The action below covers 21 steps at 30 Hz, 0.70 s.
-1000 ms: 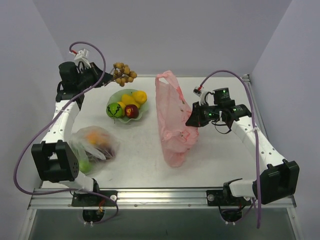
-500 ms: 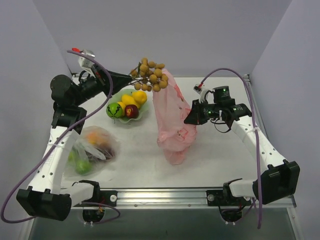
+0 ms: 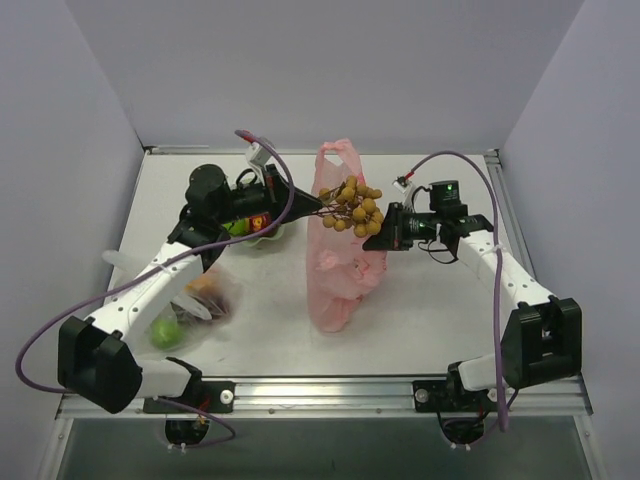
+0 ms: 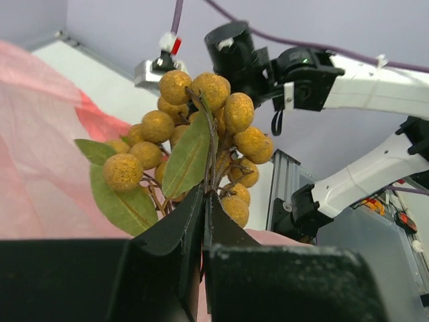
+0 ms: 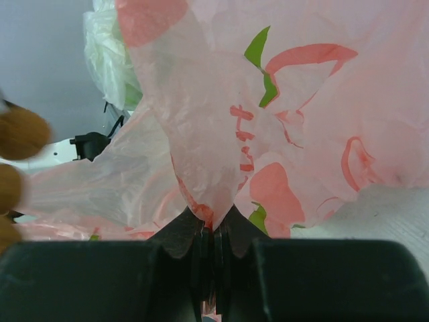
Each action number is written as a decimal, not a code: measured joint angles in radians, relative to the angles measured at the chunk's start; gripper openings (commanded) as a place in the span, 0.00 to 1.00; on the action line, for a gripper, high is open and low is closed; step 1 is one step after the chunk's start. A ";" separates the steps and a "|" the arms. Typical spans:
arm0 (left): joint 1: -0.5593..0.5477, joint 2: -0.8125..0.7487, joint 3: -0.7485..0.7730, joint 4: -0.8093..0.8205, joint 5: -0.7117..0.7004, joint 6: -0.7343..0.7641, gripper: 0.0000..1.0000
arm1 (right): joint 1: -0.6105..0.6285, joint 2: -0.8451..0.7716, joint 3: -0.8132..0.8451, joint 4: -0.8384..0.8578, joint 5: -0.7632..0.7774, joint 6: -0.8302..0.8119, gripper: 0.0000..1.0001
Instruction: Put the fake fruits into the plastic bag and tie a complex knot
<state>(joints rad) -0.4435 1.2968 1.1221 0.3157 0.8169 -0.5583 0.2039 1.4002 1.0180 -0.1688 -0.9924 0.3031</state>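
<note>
A clear bag of fruit lies at the left of a white desk, glossy and crumpled. Just behind it a pale green bowl holds the loose fruits, mostly hidden under the left arm.

The left gripper is pinched shut on the thin stem of the longan bunch. It holds the bunch in the air by the upper part of the pink bag, mid-desk, probably to drop it in through the mouth. The bunch is a cluster of round, rough, yellow-brown balls with flat green leaves (plainly plastic).

The bag stands upright. It is thin, translucent and wrinkled, printed in red and green.

At the right, the right gripper is fully closed on a pinched fold of the bag's edge, seemingly lifting that side so the mouth gapes.
</note>
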 measured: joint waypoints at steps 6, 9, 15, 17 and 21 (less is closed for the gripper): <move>-0.014 0.064 -0.123 0.008 -0.032 0.024 0.00 | -0.005 0.000 -0.013 0.038 -0.022 0.026 0.00; -0.005 0.065 -0.200 -0.016 -0.061 0.046 0.00 | -0.017 0.000 -0.018 0.046 -0.024 0.030 0.00; 0.020 0.064 -0.187 -0.219 -0.166 0.142 0.00 | -0.026 -0.002 -0.024 0.043 -0.018 0.012 0.00; 0.039 0.063 -0.156 -0.295 -0.193 0.172 0.00 | -0.026 -0.003 -0.024 0.037 -0.018 0.001 0.00; 0.069 0.063 -0.085 -0.413 -0.254 0.233 0.00 | -0.026 -0.003 -0.024 0.023 -0.013 -0.031 0.00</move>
<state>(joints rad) -0.3744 1.3598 1.0370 -0.0971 0.5625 -0.3256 0.1783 1.3975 0.9943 -0.1455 -1.0054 0.2726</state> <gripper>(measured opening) 0.108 0.034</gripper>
